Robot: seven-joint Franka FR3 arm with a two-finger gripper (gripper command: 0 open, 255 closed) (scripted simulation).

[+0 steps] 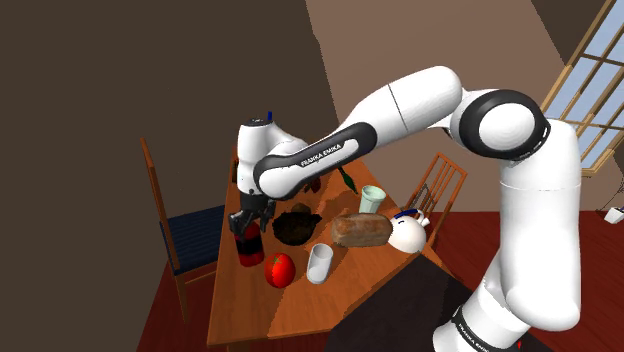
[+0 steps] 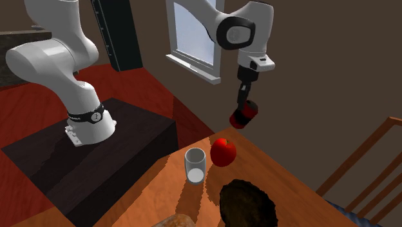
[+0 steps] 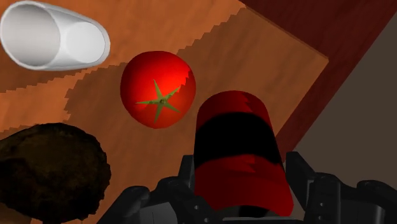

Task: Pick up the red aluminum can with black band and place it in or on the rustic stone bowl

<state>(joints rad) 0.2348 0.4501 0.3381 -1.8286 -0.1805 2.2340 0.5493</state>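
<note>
I have the red can with its black band point(image 3: 236, 149) clasped between the two black fingers point(image 3: 306, 186), which are closed in to the can's width, one pressed against each side. The gripper point(image 1: 249, 226) grips it by the upper end, so the can point(image 1: 250, 247) hangs below the hand. The second exterior view gives me the height: the can point(image 2: 244, 116) is in the air, clear of the wooden table point(image 2: 290, 174), over its far edge. From the wrist camera a red tomato point(image 3: 158, 89) lies on the table just beside the can. A white cup point(image 3: 51, 35) stands upright beyond the tomato, and the dark rough bowl point(image 3: 51, 168) stands apart from the can on the same side. The shoulder view adds what lies farther along the table. The bowl point(image 1: 296, 226) is to the can's right there. Past it are a brown loaf point(image 1: 361, 230), a white teapot point(image 1: 407, 234) and a pale green cup point(image 1: 372, 198). A wooden chair point(image 1: 185, 235) stands at the table's left.
</note>
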